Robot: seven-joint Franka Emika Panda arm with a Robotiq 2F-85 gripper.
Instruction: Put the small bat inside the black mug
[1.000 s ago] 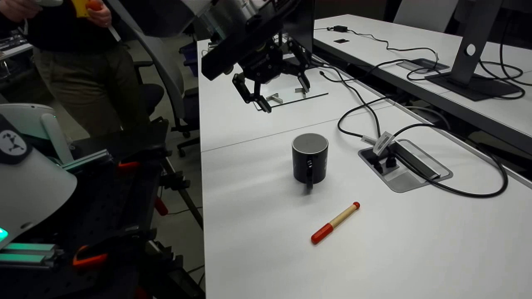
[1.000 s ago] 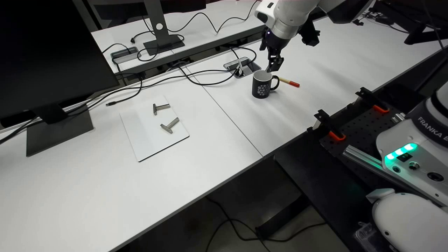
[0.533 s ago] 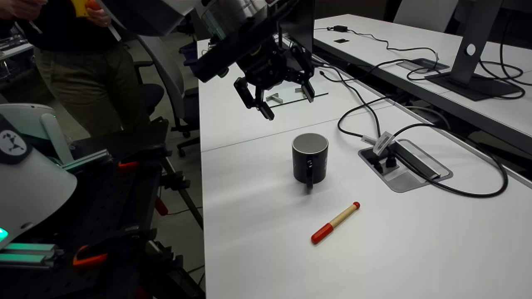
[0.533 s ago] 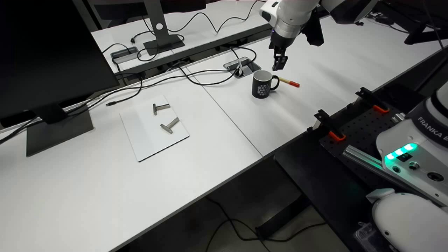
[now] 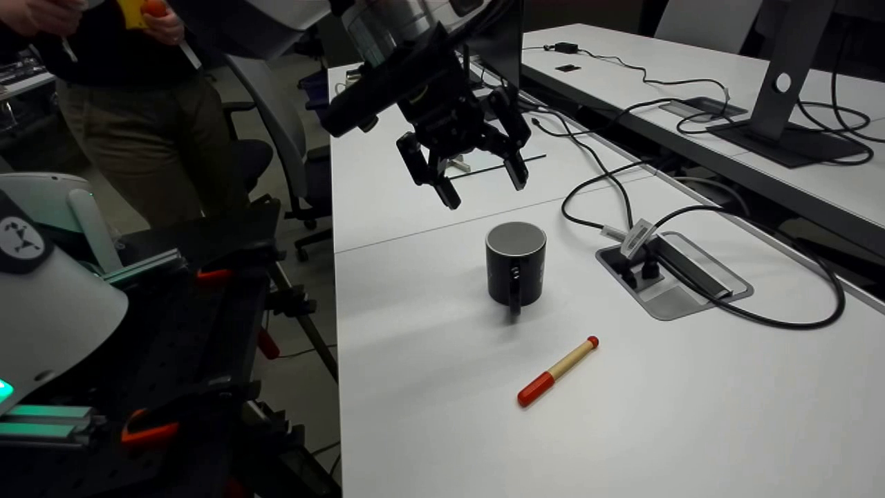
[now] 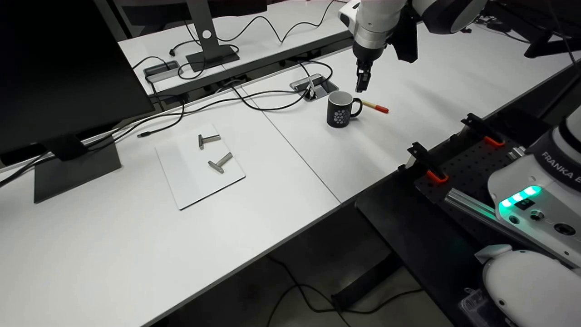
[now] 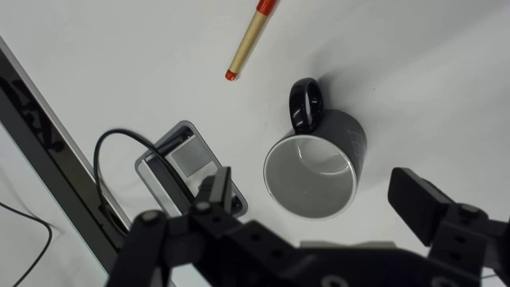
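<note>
Spread and empty, the gripper [image 5: 485,192] risked clipping the black mug [image 7: 320,157] if lowered short of the small bat [image 7: 248,43] at wrist-view twelve o'clock.

One small bat [image 5: 561,368]; one black mug [image 5: 515,277]; one tool [image 5: 485,188] with two fingers [image 7: 416,205]; one person [image 5: 135,128]; two cable boxes [image 6: 300,84] in both exterior views; in an exterior view, two T-shaped grey pieces [image 6: 223,161], one white board [image 6: 193,181], two orange-handled clamps [image 6: 429,162].

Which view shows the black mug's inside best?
The wrist view: it looks into the black mug most squarely, so the inside shows large and unblocked. In both exterior views the opening is a smaller, flatter oval, showing less of the interior.
</note>
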